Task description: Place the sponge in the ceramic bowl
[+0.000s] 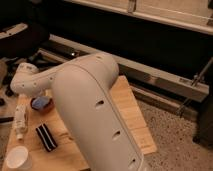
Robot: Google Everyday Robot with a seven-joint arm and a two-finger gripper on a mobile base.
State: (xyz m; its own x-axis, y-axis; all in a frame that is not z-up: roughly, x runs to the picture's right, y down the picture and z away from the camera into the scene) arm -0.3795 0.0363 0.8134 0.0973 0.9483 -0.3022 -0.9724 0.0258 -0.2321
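Presently: sponge (42, 103) seemingly inside ceramic bowl (49, 108); gripper (36, 96) just above, grip indiscernible; any withdrawal best vertical, bowl undisturbed.

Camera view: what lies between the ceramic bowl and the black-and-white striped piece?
In the camera view, only bare table separates the ceramic bowl from the striped piece. The gripper is not visible, presumably hidden by the white arm.

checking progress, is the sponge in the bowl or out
In: the sponge lies inside the bowl, within its rim. The gripper is hidden behind the arm.
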